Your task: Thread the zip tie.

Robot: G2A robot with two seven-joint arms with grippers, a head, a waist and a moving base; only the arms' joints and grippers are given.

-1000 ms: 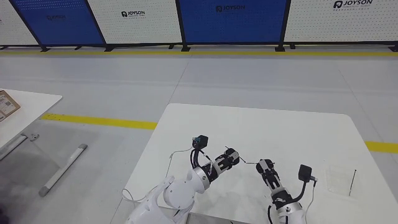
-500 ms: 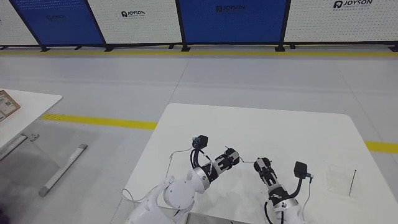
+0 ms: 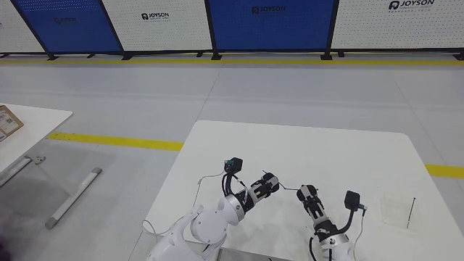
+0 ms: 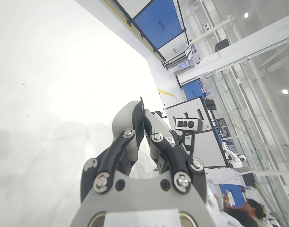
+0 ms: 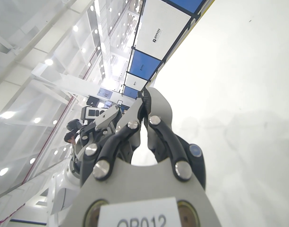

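Observation:
A thin black zip tie (image 3: 288, 188) spans the short gap between my two grippers, low over the white table (image 3: 304, 145) near its front edge. My left gripper (image 3: 272, 181) is shut on one end. In the left wrist view a black sliver of the tie (image 4: 141, 100) sticks out from the pinched fingertips of that gripper (image 4: 143, 109). My right gripper (image 3: 303, 189) is shut on the other end. The right wrist view shows the tie's black tip (image 5: 140, 94) at the closed fingertips of that gripper (image 5: 143, 98). How the two ends meet is too small to tell.
A clear plastic tray (image 3: 391, 207) sits at the table's front right with another black zip tie (image 3: 411, 212) leaning in it. The table's far half is bare white surface, and beyond its edge lies the floor with a yellow line (image 3: 116, 142).
The right arm shifted slightly toward the left gripper and then eased back a little. The left arm stayed still, and both grippers kept hold of the tie.

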